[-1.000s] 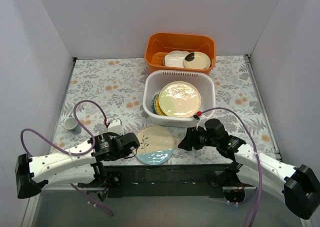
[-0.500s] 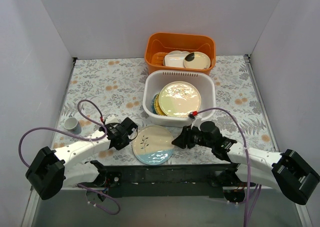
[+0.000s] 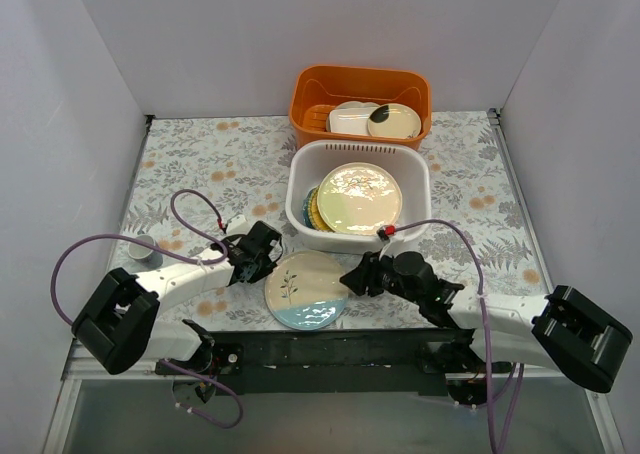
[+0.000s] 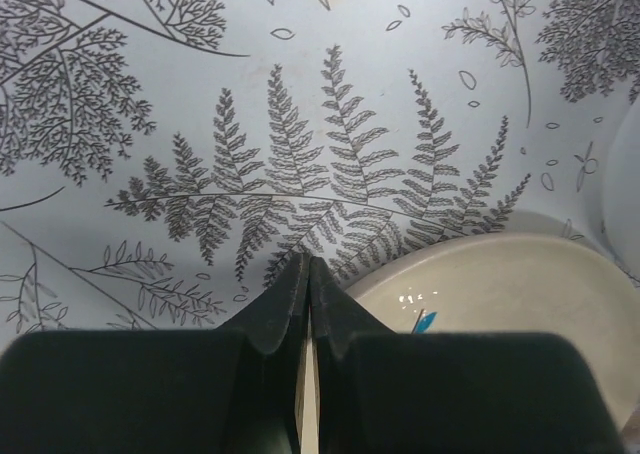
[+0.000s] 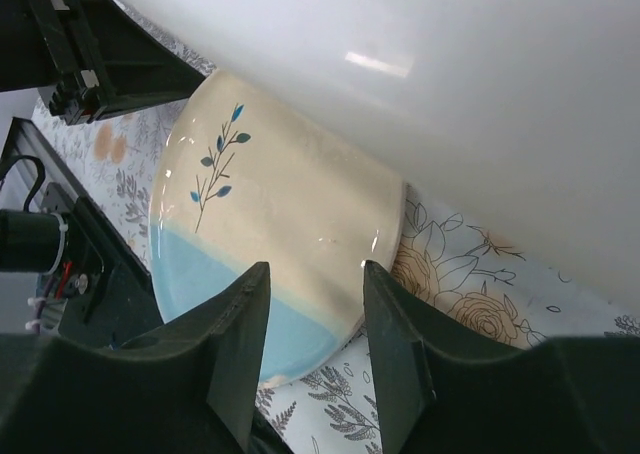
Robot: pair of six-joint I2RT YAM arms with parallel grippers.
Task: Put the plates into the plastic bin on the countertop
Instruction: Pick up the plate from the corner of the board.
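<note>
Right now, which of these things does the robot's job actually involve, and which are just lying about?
Part of the job:
white plastic bin
plates stacked inside it
cream-and-blue plate lying in front of it

Just lying about:
orange basket
dishes in that basket
small cup

No readable text, labels, brands, numbers or signs anywhere in view.

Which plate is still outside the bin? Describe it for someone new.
Find the white plastic bin on the countertop. Just in front of it, toward the near edge, one plate lies flat. Unlike the plates inside, it is cream with a blue leaf sprig and a light-blue band.
</note>
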